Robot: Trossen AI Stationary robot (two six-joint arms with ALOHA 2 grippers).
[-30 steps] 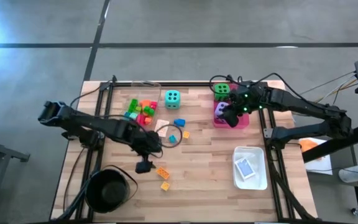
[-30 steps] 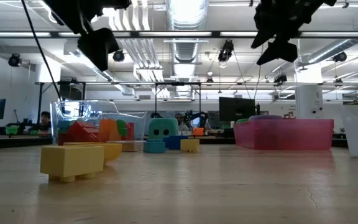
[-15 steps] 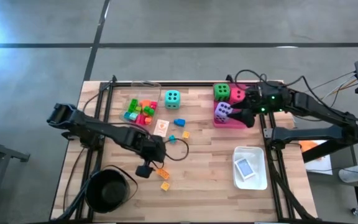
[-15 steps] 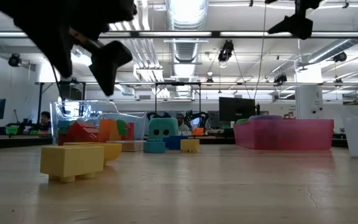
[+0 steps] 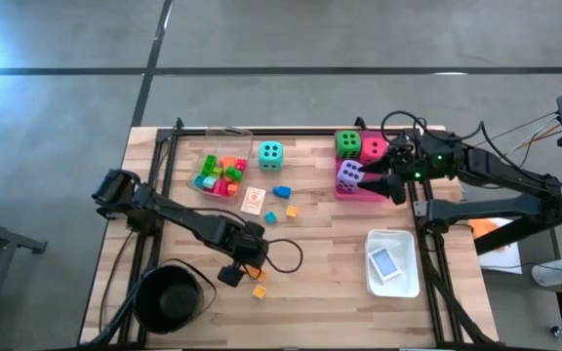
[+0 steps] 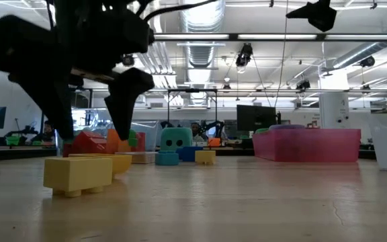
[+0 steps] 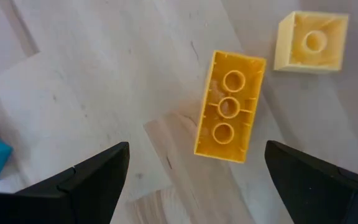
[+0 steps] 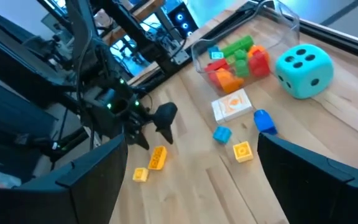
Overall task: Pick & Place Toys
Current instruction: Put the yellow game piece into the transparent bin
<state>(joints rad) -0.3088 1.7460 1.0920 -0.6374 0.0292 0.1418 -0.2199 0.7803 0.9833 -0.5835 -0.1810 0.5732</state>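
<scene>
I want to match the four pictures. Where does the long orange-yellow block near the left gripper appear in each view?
High view: the long orange-yellow block lies at the left gripper, lower centre of the table.
Low view: probably the yellow block in the left foreground.
Left wrist view: centre, studs hidden, hollow side up.
Right wrist view: lower left.
Shared landmark: the small yellow block lies beside it.

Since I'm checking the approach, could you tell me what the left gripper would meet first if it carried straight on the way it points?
Most likely the long yellow block: the left gripper points down at it with fingers open. How much height remains is unclear.
</scene>
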